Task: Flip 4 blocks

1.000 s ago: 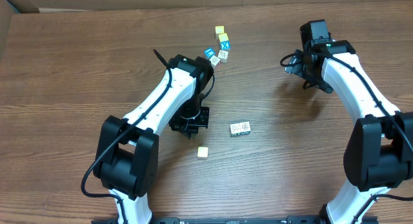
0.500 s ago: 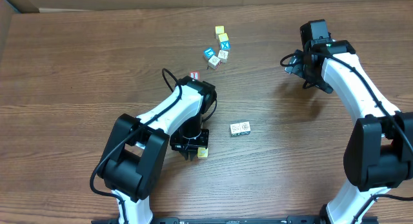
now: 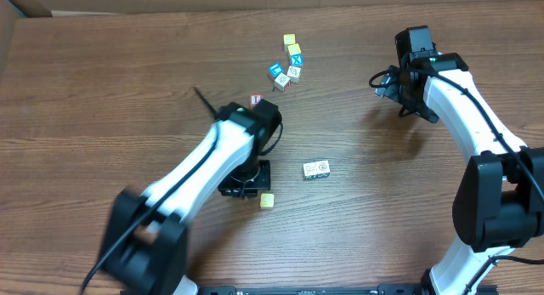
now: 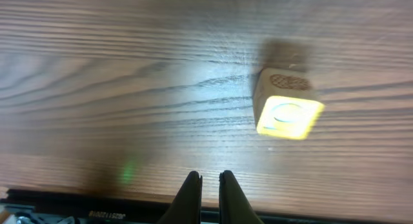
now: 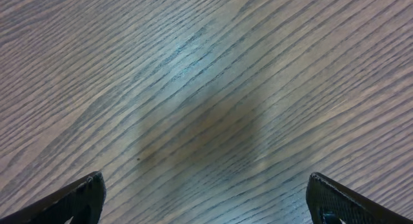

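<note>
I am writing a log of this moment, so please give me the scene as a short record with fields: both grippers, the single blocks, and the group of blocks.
left gripper: shut, holding nothing, low over the table
right gripper: open, empty, over bare wood
pale cube: on the table close to the left gripper, not touched
two green-marked blocks: lying side by side between the two arms
red-and-white cube: alone, beside the left arm
block cluster: at the far side, with yellow and blue faces among them
</note>
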Motion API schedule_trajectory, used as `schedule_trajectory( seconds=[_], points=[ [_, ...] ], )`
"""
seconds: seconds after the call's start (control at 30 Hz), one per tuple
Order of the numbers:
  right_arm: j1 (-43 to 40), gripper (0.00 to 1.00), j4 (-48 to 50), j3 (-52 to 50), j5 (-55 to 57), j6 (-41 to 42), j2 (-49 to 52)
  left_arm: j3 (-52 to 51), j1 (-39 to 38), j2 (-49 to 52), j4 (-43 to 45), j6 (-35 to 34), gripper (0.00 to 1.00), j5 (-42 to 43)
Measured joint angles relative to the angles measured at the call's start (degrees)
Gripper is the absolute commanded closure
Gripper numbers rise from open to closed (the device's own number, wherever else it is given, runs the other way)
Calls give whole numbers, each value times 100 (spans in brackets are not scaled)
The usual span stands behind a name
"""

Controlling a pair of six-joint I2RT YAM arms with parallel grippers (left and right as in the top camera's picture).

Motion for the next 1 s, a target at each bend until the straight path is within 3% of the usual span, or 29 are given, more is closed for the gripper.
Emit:
schedule_trajectory(
  seconds=[0.2, 0.33, 0.57, 1.0],
  points=[
    [0, 0, -4, 0, 0, 0, 0, -481, -68, -1480, 299, -708, 96, -426],
    [0, 0, -4, 0, 2, 0, 0, -872, -76, -1722, 516, -907, 96, -466],
    [0, 0, -2, 0, 0, 0, 0, -1226, -76, -1303, 968, -935, 96, -44],
    [0, 0, -2, 0, 0, 0, 0, -1239, -76, 404, 1473, -905, 96, 387]
  ],
)
